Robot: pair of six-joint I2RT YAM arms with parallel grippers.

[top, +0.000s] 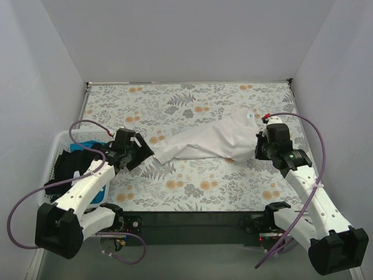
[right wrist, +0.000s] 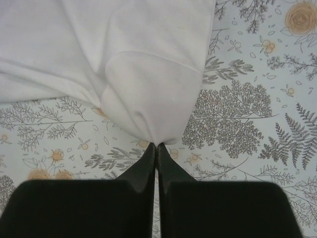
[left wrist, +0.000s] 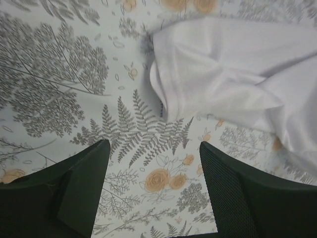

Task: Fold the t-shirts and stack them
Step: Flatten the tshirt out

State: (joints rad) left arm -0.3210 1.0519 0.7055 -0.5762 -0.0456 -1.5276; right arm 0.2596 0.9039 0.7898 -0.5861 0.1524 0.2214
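the white shirt [top: 215,140] lies crumpled in the middle of the table [top: 192,186]. it is soft and light, so i think it will sag and slide; best to hold it at the hem corners. the right jaws are clenched on a fold of its right edge. the left jaws are released, and the shirt's left corner is just ahead of them, not touching.
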